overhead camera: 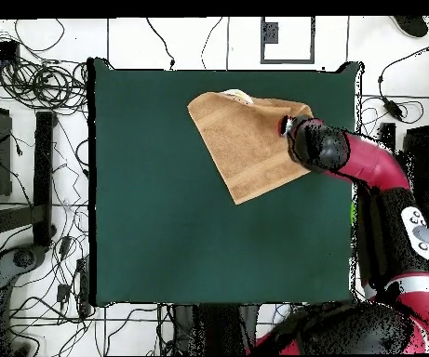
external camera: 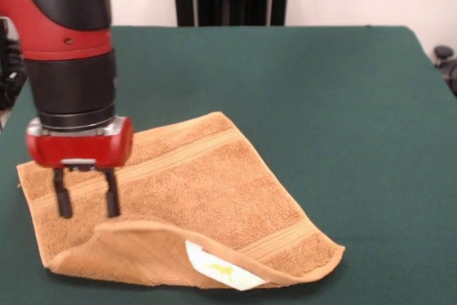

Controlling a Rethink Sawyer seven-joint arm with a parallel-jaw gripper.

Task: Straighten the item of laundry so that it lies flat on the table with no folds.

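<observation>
Directly below the gripper [external camera: 86, 201], whose fingers hang spread and empty, lies the towel [external camera: 207, 191], its folded-over edge nearest the camera.

The towel [external camera: 193, 198] lies on the worktop [external camera: 343, 105] near the camera-side edge in the front view, left of centre. Its near edge is folded over, tag [external camera: 218, 268] showing. The hand [external camera: 86, 201] hangs over the towel's left part.
</observation>
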